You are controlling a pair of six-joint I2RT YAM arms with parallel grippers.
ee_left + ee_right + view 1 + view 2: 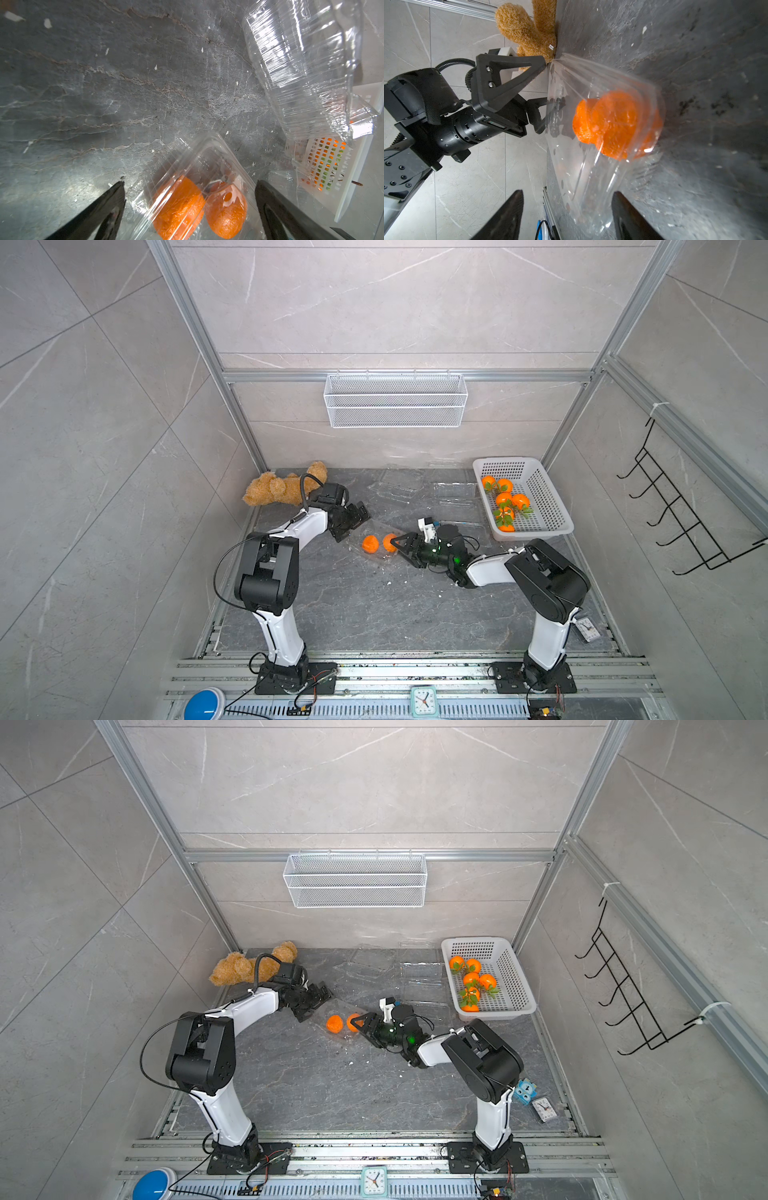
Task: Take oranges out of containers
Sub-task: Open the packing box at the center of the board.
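Your left claw (190,184) hangs released, right claw (567,191) spread at the container (591,180); right wrist alone catches the teddy bear (527,27) tag (551,47), unreadable.

My head cameras look steeply down from high in front, both top views sharing the whole table (365,614). Each wrist camera peers close at the same clamshell box (207,149) from opposite sides; the right one also catches my left gripper (545,89).
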